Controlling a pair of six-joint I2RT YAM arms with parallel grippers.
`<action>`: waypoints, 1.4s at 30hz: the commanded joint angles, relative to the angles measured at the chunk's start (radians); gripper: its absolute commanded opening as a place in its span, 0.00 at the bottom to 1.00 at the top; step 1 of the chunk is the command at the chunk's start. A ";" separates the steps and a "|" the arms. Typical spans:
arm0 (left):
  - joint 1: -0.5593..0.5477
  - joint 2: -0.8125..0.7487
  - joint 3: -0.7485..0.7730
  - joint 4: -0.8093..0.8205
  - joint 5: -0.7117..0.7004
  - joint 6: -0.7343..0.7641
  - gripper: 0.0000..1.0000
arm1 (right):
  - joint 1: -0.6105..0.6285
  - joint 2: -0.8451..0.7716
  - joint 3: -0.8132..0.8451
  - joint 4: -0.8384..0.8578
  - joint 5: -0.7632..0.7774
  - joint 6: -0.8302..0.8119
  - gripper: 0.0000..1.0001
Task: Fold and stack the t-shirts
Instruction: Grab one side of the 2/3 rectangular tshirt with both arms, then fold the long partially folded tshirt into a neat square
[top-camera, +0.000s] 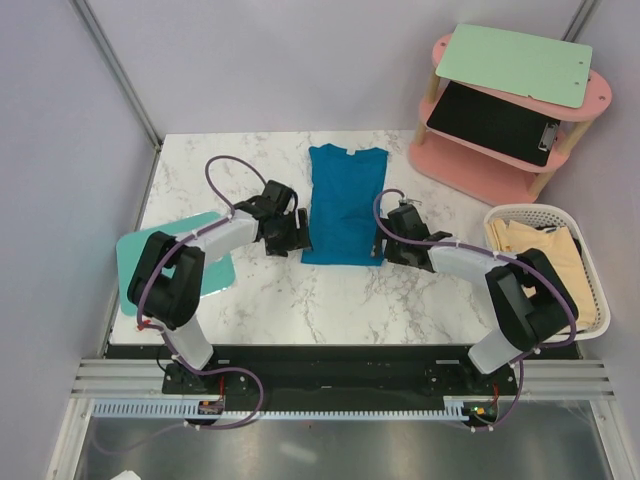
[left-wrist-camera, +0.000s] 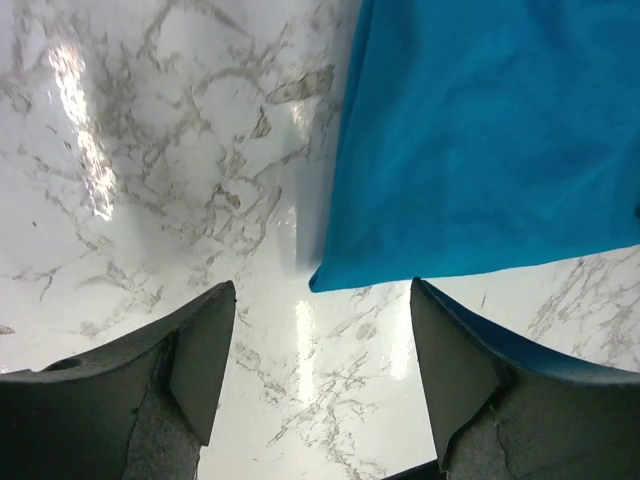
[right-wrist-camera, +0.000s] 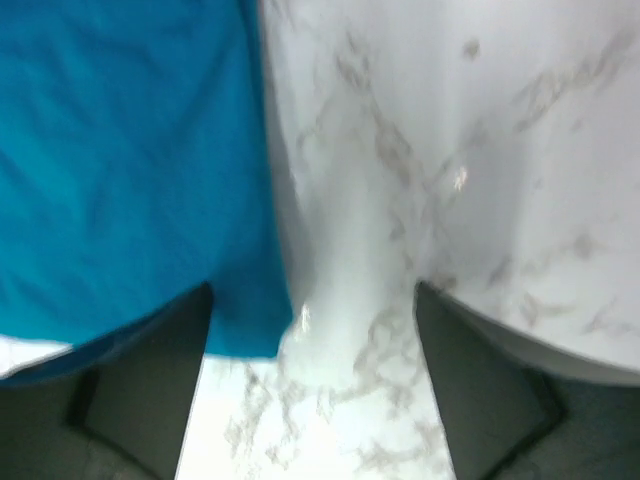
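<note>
My left gripper (left-wrist-camera: 315, 350) and right gripper (right-wrist-camera: 312, 390) are both spread wide, nothing in them, one at each near corner of the blue shirt (top-camera: 345, 205). It's lying flat on the marble table (top-camera: 200, 170). The cream shirts (top-camera: 530, 245) are in the basket (top-camera: 528, 210) off to the right.

1. One teal t-shirt (top-camera: 345, 205) lies flat on the marble tabletop (top-camera: 400, 290), a long narrow panel with its collar at the far end.
2. The left arm (top-camera: 215, 238) has its jaws just beside the shirt's near left corner. The right arm (top-camera: 455, 258) has its jaws at the near right corner.
3. The cream t-shirts (top-camera: 540, 250) are crumpled in the white mesh basket (top-camera: 592, 275) at the right edge.
4. A mint-green board (top-camera: 215, 275) lies at the left edge, partly under the left arm.
5. The pink shelf (top-camera: 470, 165) at far right holds a pale green clipboard (top-camera: 515, 65) above a black clipboard (top-camera: 490, 125).
</note>
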 joint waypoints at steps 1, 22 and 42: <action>-0.006 -0.022 -0.071 0.115 0.065 -0.059 0.76 | -0.004 -0.029 -0.072 0.074 -0.116 0.098 0.83; -0.043 -0.100 -0.294 0.218 0.105 -0.141 0.02 | 0.001 -0.019 -0.192 0.210 -0.346 0.149 0.00; -0.055 -0.267 0.063 -0.095 0.019 -0.078 0.02 | 0.059 -0.288 0.069 -0.064 -0.122 -0.040 0.00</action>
